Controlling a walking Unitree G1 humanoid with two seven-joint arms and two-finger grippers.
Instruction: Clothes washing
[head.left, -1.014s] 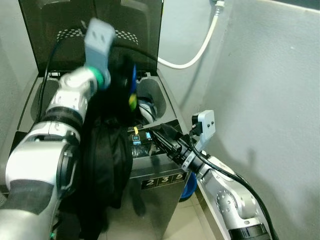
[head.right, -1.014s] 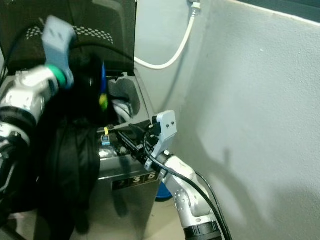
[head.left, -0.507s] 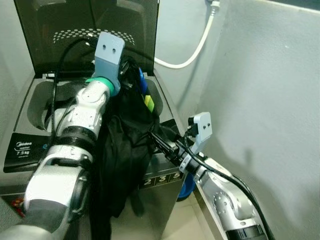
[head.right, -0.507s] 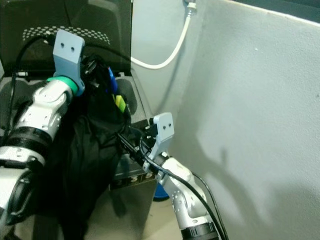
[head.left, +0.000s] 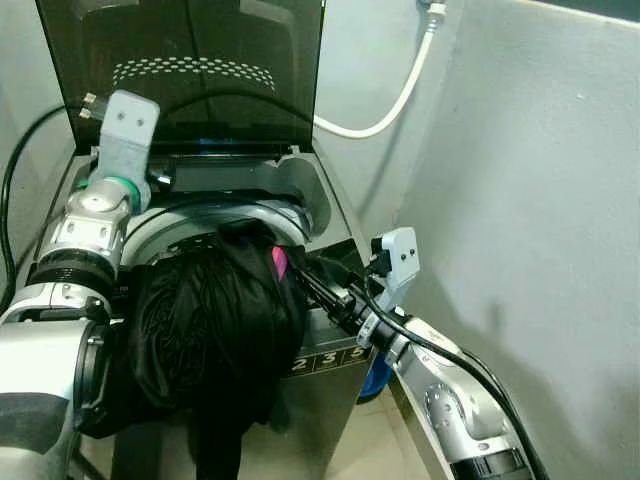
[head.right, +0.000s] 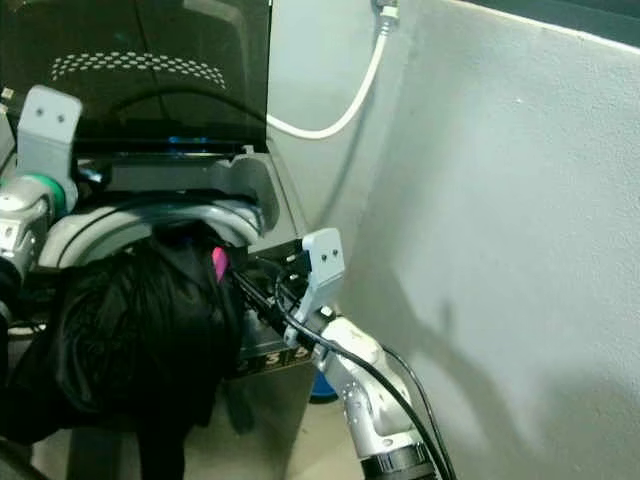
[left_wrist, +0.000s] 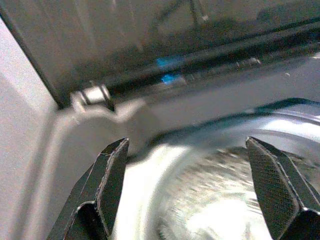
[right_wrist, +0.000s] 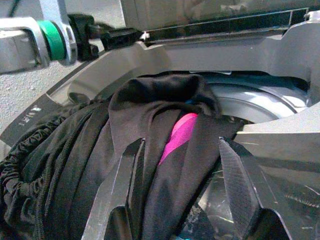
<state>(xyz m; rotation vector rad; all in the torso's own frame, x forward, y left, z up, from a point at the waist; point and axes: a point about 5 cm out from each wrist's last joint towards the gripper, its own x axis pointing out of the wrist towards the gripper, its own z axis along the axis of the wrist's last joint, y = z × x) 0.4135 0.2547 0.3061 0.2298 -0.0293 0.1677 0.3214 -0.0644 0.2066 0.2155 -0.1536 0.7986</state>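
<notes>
Here, right gripper (right_wrist: 182, 200): two long black fingers spread apart and holding nothing, poised just in front of the heap of cloth at the front right corner of the machine.
Left gripper (left_wrist: 195, 195): black fingers likewise parted and empty, held over the rear left of the tub mouth, looking down at the shiny drum.
Garment: a bundle of crumpled black clothing (head.left: 215, 320) draped over the front rim of the tub, part of it inside, a long tail hanging down the front panel towards the floor; a bright pink patch (right_wrist: 180, 134) shows in its folds.
Machine: a grey top-loading washing machine (head.left: 300, 200) with its dark tinted lid (head.left: 190, 70) raised; a white hose (head.left: 395, 100) runs up the wall behind.
Step in hand: loading, judged half done, since much of the cloth lies outside the drum.
Next move calls for: closing on the hanging part, probably with the nearer right gripper, lifting it clear of the rim and pushing it down into the drum so the lid can shut.
</notes>
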